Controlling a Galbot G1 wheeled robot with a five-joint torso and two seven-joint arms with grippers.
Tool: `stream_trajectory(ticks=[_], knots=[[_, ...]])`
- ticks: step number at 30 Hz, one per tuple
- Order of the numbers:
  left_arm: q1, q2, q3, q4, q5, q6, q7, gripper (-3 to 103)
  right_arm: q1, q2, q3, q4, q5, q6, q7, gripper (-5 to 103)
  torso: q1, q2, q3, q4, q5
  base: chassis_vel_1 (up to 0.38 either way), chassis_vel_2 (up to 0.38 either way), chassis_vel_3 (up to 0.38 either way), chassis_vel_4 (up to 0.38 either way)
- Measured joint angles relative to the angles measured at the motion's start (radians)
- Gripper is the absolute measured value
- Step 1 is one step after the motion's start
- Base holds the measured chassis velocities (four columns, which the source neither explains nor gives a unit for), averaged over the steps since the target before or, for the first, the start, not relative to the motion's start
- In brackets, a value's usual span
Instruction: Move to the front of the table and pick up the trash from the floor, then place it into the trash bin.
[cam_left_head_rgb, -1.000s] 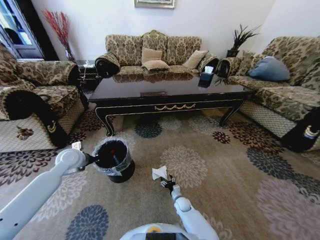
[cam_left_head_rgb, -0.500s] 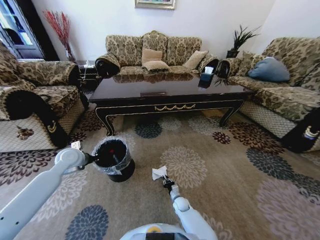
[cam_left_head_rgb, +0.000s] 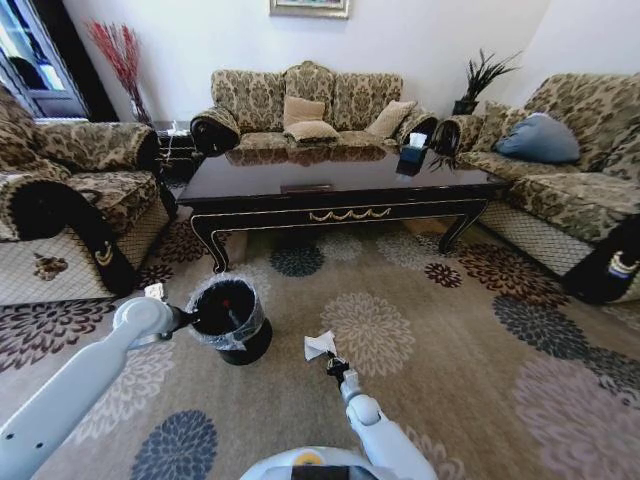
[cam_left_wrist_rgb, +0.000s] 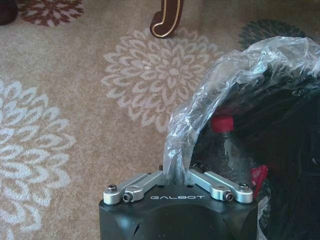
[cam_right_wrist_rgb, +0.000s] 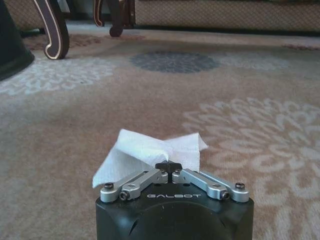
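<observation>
The step in hand is judged to be the pickup of the paper (cam_left_head_rgb: 319, 346), a crumpled white sheet lying on the carpet (cam_left_head_rgb: 440, 370) in front of the table (cam_left_head_rgb: 340, 190), just right of the bin (cam_left_head_rgb: 231, 318). The right gripper (cam_left_head_rgb: 333, 367) is held low at the sheet's near edge; in the right wrist view its jaws are seen drawn together with the dark tips meeting at the paper's (cam_right_wrist_rgb: 150, 152) rim, so a pinch on the sheet is taken to be made, though how firmly cannot be told. The left gripper (cam_left_head_rgb: 183, 319) is set at the bin's left rim, and in the left wrist view its jaws are closed on the clear liner (cam_left_wrist_rgb: 220, 95) folded over that rim, by which the bin appears to be steadied. A bottle (cam_left_wrist_rgb: 230, 145) with a red cap is already seen inside the bin. The next move is judged to call for a lift of the sheet clear of the carpet, a short carry leftward over the bin's right rim, and a release above the opening. Open carpet lies to the right and ahead of the paper, and the table's front edge and curved leg (cam_left_head_rgb: 212, 245) stand well beyond the bin, so room is ample; the chief constraints are the bin's near rim and the left arm at its left side.
</observation>
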Motion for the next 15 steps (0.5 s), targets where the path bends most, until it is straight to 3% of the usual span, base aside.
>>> stream_trajectory(ticks=[7, 15], knots=[[-0.009, -0.025, 0.029, -0.009, 0.017, 0.000, 0.002, 0, -0.058, -0.069, 0.019, 0.190, 0.034, -0.027, 0.028, 0, 0.000, 0.000, 0.000, 0.0001, -0.0008, 0.000, 0.000, 0.000, 0.000], [-0.004, -0.071, 0.074, -0.055, 0.043, 0.000, -0.013, 0, -0.158, -0.176, 0.114, 0.463, 0.093, -0.074, 0.066, 0, 0.000, 0.000, 0.000, 0.0002, -0.0010, 0.000, 0.000, 0.000, 0.000]])
